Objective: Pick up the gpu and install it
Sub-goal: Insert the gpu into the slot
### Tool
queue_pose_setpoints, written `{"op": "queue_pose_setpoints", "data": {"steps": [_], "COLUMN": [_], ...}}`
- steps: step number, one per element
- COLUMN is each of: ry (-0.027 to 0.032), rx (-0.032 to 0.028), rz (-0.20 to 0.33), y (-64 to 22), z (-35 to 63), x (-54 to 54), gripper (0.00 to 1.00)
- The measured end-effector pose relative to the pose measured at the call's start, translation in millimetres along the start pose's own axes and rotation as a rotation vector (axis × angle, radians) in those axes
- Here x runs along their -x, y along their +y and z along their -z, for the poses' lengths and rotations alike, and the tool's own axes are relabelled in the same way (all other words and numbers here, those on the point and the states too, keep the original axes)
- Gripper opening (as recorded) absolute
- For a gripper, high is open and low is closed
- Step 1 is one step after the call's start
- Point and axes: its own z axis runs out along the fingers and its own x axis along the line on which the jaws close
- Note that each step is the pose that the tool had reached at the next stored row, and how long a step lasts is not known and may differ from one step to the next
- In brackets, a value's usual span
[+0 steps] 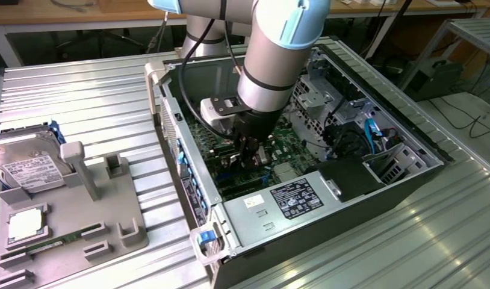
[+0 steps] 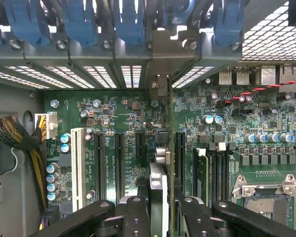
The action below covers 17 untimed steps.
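Gpu (image 2: pixel 160 197) held edge-on between closed fingers (image 2: pixel 135 217) of gripper (image 2: pixel 160 219), deep inside open computer case (image 1: pixel 406 186), above motherboard (image 2: pixel 128 123) slots. Card judged light, stiff, fragile; best gripped along top edge, components avoided.

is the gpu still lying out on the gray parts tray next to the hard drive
No. In the wrist view the gpu stands edge-on between the fingers of the gripper, above the motherboard inside the computer case.

My ribbed metal table (image 1: pixel 84 102) carries the open computer case (image 1: pixel 309 241) and a grey fixture tray (image 1: pixel 108 211)
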Motion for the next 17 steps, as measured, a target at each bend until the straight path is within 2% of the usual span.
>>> {"op": "queue_pose_setpoints", "data": {"steps": [4,7,17], "ry": [0.0009,-0.0006,-0.0001], "rx": [0.0004,0.0000,0.0000], "rz": [0.000,0.000,0.000], "y": [-0.2,-0.1,0.0], "z": [-3.0,-3.7,-3.0], "x": [-0.1,0.0,0.0], "gripper": [0.28,0.28,0.29]}}
